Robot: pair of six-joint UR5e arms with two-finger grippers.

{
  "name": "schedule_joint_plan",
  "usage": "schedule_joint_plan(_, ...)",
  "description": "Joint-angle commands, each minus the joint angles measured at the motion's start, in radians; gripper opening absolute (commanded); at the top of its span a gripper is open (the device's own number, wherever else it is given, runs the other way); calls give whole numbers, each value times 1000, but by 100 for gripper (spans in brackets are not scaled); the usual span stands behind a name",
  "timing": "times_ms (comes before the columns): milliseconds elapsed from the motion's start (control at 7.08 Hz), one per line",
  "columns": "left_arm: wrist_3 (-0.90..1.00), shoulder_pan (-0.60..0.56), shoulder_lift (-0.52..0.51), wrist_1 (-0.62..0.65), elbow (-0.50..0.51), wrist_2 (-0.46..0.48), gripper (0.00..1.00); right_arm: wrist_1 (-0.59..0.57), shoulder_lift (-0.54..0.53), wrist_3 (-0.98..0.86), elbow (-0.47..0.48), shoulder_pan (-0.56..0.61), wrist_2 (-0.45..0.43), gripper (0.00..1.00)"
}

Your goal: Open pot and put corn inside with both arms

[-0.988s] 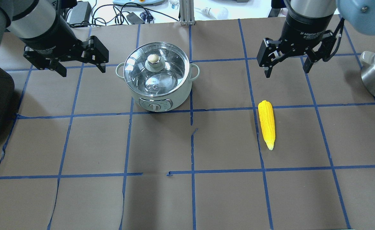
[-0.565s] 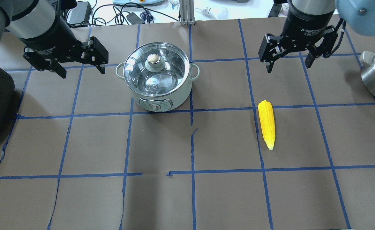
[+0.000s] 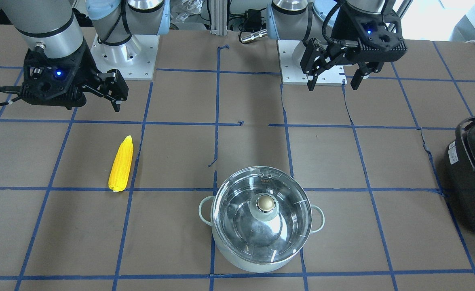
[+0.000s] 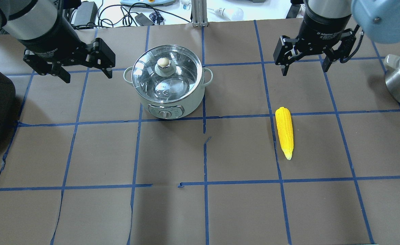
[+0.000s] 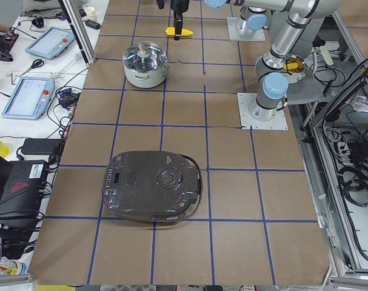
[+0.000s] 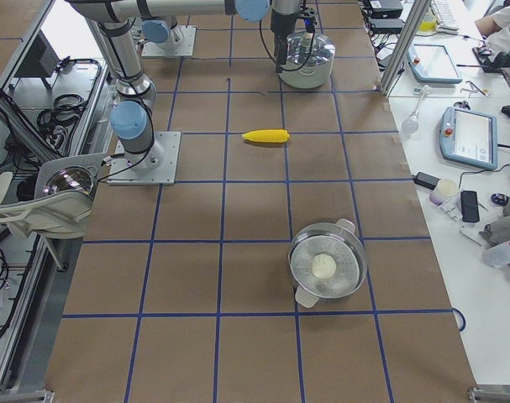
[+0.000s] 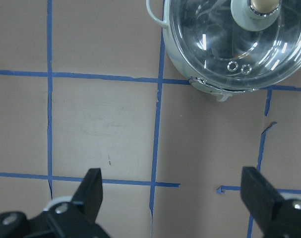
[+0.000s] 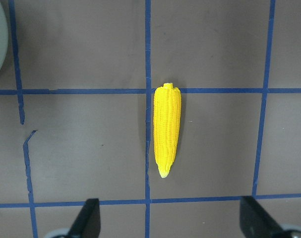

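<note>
one yellow tapered corn flat; left tool, right tool wide open, empty.

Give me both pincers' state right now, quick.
Left pincer: open, holding nothing.
Right pincer: open, holding nothing.

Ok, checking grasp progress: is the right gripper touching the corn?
Apart. The right wrist view shows the corn lying alone, bare table between it and the open jaws of the right gripper.
</note>
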Motion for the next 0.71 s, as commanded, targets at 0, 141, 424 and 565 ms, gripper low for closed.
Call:
schedule_joint_plan(0,0,-1,31,-4,-5,2,100,15,0,1,2,-3,-10,100)
schedule_joint_plan(141,0,-1,41,-4,-14,2,100,33,-1,2,2,0,1,100)
schedule_joint_plan(424,0,-1,41,-4,-16,1,100,58,-13,3,-4,3,1,100)
schedule_joint_plan(565,0,-1,41,-4,-16,2,100,58,-13,3,-13,5,2,100)
